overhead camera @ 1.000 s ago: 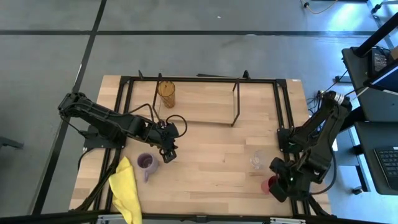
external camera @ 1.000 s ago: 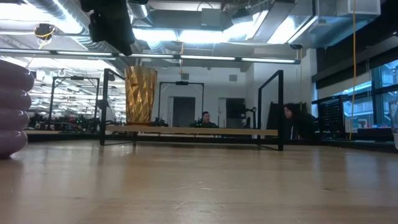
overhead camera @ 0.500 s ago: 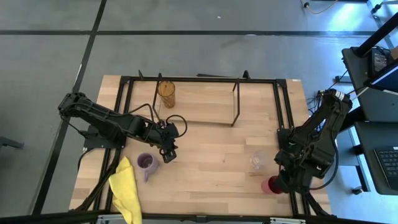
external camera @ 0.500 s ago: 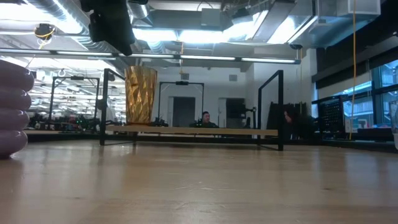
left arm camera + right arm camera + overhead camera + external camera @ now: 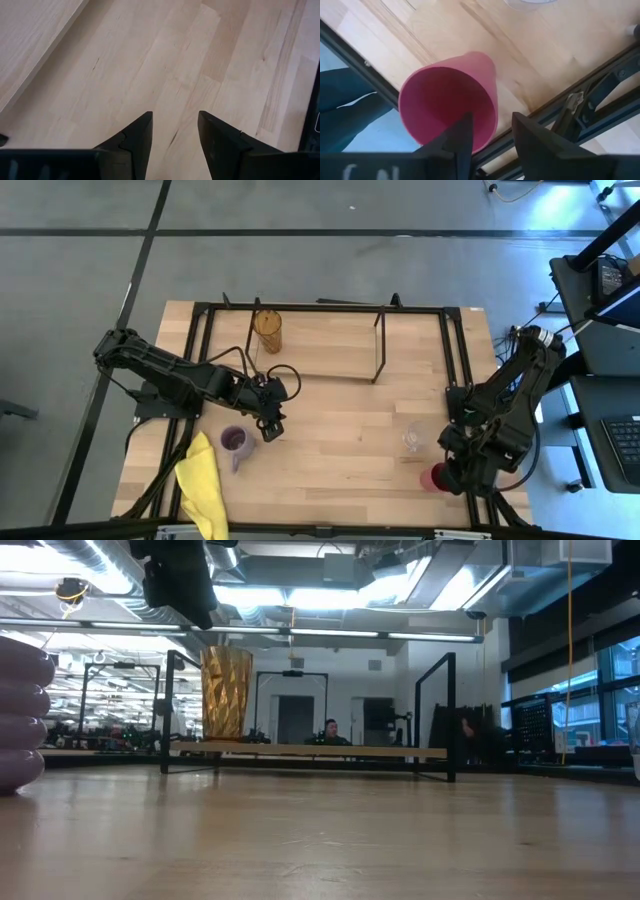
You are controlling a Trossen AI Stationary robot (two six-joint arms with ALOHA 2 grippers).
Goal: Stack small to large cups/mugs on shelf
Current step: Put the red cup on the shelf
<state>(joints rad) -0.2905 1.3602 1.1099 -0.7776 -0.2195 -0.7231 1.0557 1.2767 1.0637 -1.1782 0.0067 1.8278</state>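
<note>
You could not see the red cup (image 5: 432, 477) whole from above, since the right arm covered part of it, while the low view cut off the purple mug (image 5: 20, 715) at its edge and the clear glass (image 5: 530, 3) barely entered the right wrist view.

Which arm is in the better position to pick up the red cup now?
The right arm. Its gripper is open directly at the red cup near the table's front right corner; the left gripper hovers open beside the purple mug, far away.
</note>
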